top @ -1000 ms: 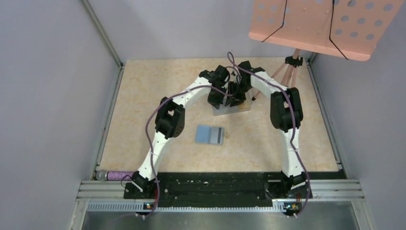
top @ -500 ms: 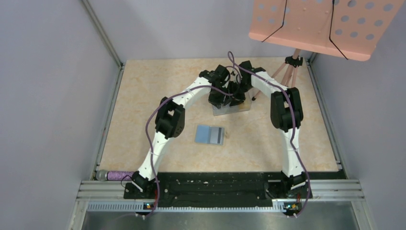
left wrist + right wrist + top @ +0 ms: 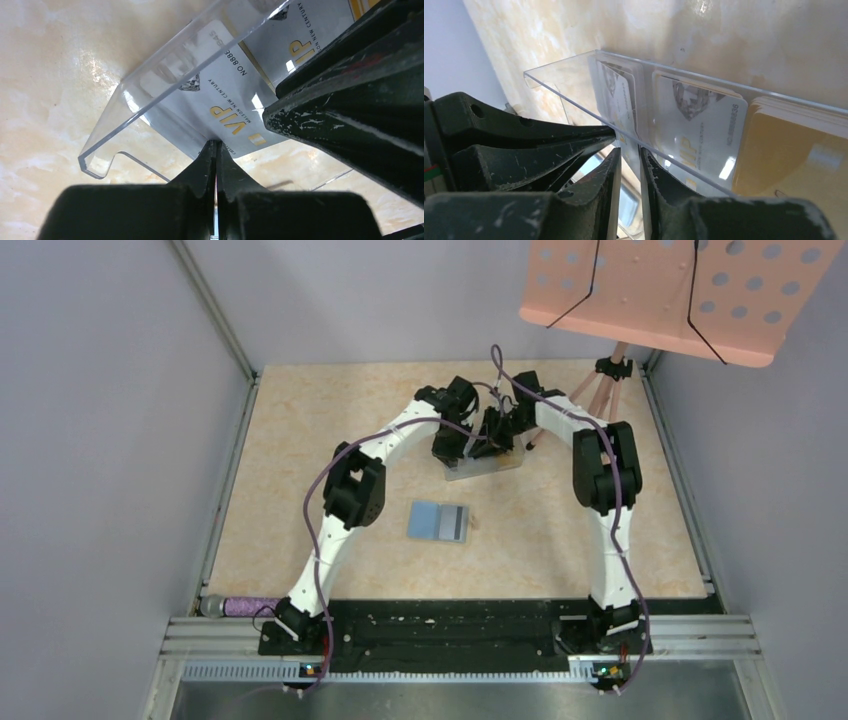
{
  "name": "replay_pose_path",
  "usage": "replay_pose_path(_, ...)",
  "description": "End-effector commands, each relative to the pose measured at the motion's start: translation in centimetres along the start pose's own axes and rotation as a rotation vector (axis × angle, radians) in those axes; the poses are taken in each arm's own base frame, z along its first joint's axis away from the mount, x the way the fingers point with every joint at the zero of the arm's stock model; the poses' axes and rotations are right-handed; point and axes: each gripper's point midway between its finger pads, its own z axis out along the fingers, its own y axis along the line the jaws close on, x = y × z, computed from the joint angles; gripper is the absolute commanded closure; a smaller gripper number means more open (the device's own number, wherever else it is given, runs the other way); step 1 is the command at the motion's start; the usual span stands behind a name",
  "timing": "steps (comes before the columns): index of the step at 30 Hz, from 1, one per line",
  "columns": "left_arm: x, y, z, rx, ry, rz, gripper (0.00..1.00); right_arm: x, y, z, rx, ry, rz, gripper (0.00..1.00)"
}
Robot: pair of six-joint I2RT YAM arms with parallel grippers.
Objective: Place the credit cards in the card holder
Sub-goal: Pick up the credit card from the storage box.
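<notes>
- While both arms meet over the clear acrylic tray [image 3: 483, 466] in the upper middle of the top view, the card holder [image 3: 438, 521] lies alone just below centre. Its blue-grey side is up, it is well apart from both grippers, and no card is seen going into it.
- Left gripper [image 3: 216, 150]: the fingers are pressed almost together on the near edge of a silver VIP card [image 3: 230, 107] leaning in the tray. The card looks pinched but not yet drawn out.
- Right gripper [image 3: 627, 150]: the fingers are narrow, with a thin slit between them, at the tray's clear front wall. Whether they clamp the wall, a card or nothing cannot be told.
- Cards in the tray, right wrist view: another silver card [image 3: 696, 125] at centre and a yellow-orange card [image 3: 794, 150] at right.
- Judged progress: early. One pick is under way; every card in the tray has yet to be carried and inserted.
</notes>
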Motion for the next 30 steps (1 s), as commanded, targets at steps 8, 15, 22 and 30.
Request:
replay_pose_path(8,2.4,-1.2,2.1,0.035,0.075,0.014,1.0,1.8,1.1,2.6,-0.133,0.062,0.067,0.83)
replay_pose_path(15,2.2,-1.2,1.9,0.033,0.066,0.016,1.0,3.0,0.7,3.9,-0.103,0.1,0.047,0.82)
replay_pose_path(22,0.8,-1.0,0.1,0.017,-0.002,0.005,0.88,1.9,0.1,2.5,0.022,0.059,-0.015,1.0)
replay_pose_path(30,-3.2,0.3,-7.1,0.032,-0.264,-0.116,0.49,-0.2,1.9,-0.9,-0.021,-0.043,-0.053,1.0)
